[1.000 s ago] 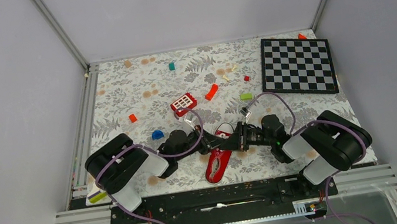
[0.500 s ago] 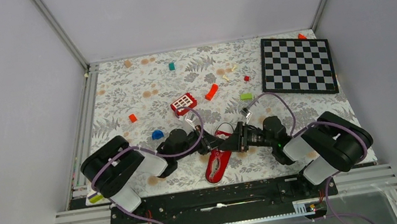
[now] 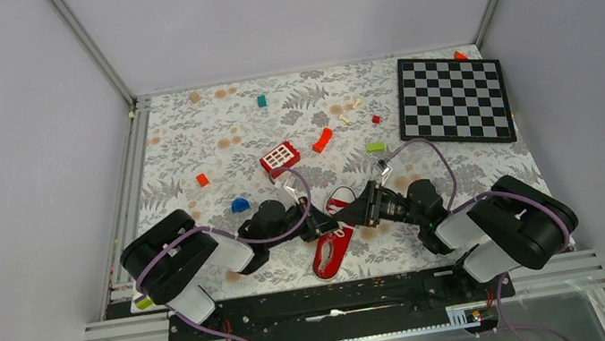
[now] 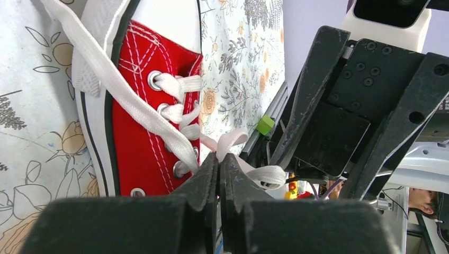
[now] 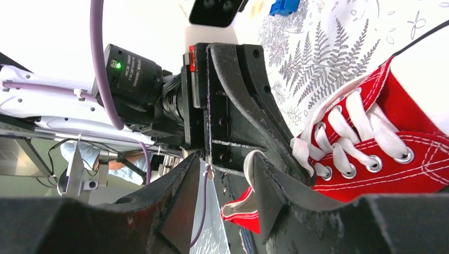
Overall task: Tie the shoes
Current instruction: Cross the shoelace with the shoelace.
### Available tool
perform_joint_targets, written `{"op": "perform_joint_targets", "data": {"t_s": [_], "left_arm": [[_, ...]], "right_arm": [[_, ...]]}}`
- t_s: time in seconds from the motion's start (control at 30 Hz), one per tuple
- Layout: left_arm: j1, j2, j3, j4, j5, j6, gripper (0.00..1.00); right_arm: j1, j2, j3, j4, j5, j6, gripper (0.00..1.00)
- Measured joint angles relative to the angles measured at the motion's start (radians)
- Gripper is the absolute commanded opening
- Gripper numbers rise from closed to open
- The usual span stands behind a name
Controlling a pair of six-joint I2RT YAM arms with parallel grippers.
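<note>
Sneaker [image 3: 333, 245] parked low-centre in the overhead view on the flowery counter [image 3: 187, 151]. White toe cap aimed up and right, heel toward the bottom edge, boxed in by both arms. Hasn't budged in the last second, as far as can be told.

Going from the left: left end effector [image 4: 218, 159] clamped hard on a white lace [image 4: 233, 142], right beside the lowest eyelets at the middle of the left wrist view. No gap at all at the tips. Compared with a second ago, drifted a bit toward the bottom of the overhead frame, with the elbow swung left and down too.

Middle: still no bow or knot anywhere, just a long loose strand draped over the side of the shoe at upper left of that wrist view.

Over on the right: right end effector [image 5: 222, 164] spread to a medium gap, apparently gripping nothing. Can't tell whether the curl of lace by one tip is actually touching. Rose a little and tipped upward since a second ago.

So, left dipping slightly while the right rises. Probably tensioning the pinched strand, or the right side resetting for a fresh grab. Early days for the tying either way.
</note>
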Motion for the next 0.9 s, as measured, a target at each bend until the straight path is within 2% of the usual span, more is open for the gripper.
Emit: {"op": "perform_joint_targets", "data": {"t_s": [0.1, 0.27, 0.43, 0.53, 0.63, 0.9], "left_arm": [[0.0, -0.001, 0.0, 0.001, 0.002, 0.001, 0.0], [0.0, -0.014, -0.011, 0.004, 0.002, 0.003, 0.0], [0.0, -0.05, -0.019, -0.018, 0.002, 0.026, 0.0], [0.0, -0.072, -0.019, -0.04, 0.001, 0.045, 0.0], [0.0, -0.081, -0.019, -0.045, 0.001, 0.056, 0.0], [0.005, -0.081, -0.035, -0.007, 0.0, 0.062, 0.0]], "right_arm": [[0.0, -0.003, -0.001, -0.001, 0.013, -0.003, 0.47], [0.0, -0.061, -0.009, -0.064, 0.019, -0.035, 0.36], [0.0, -0.23, -0.001, -0.31, 0.02, -0.139, 0.3], [0.0, -0.335, 0.032, -0.499, 0.029, -0.221, 0.31], [0.0, -0.401, 0.075, -0.656, 0.032, -0.291, 0.36], [0.0, -0.409, 0.174, -1.0, 0.01, -0.447, 0.43]]}}
